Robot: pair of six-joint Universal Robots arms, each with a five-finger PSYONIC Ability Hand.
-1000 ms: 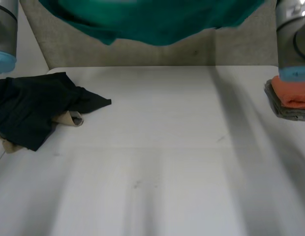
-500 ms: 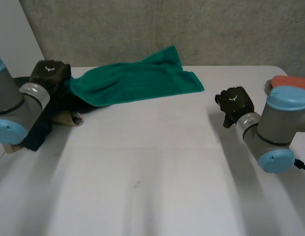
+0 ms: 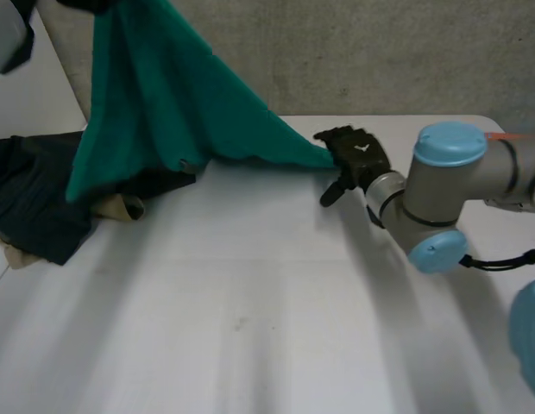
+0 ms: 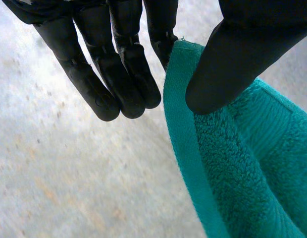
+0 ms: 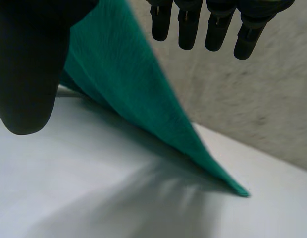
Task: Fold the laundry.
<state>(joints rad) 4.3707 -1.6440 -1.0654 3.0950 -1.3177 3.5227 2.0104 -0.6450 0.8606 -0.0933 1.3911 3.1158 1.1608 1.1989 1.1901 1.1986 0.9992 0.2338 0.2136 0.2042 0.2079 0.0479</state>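
A green towel (image 3: 164, 103) hangs in a slope from high at the far left, and its low corner reaches the white table (image 3: 250, 302). My left hand (image 4: 119, 59) pinches the towel's hemmed edge (image 4: 242, 163) between thumb and fingers. My right hand (image 3: 358, 157) is at the low corner, over the table's far middle. In the right wrist view its fingers (image 5: 218, 25) are straight and its thumb stands apart, so the hand (image 5: 29, 64) is open. The towel (image 5: 128, 84) runs past it, and the corner lies on the table beyond the fingertips.
A dark garment (image 3: 43, 198) lies heaped at the table's left edge with a beige cloth (image 3: 121, 207) under it. A strip of orange cloth (image 3: 509, 135) shows behind my right arm. A grey wall stands behind the table.
Half a second ago the towel lay across the far table. My left hand has since lifted its end high. My right hand has moved left to the low corner and opened.
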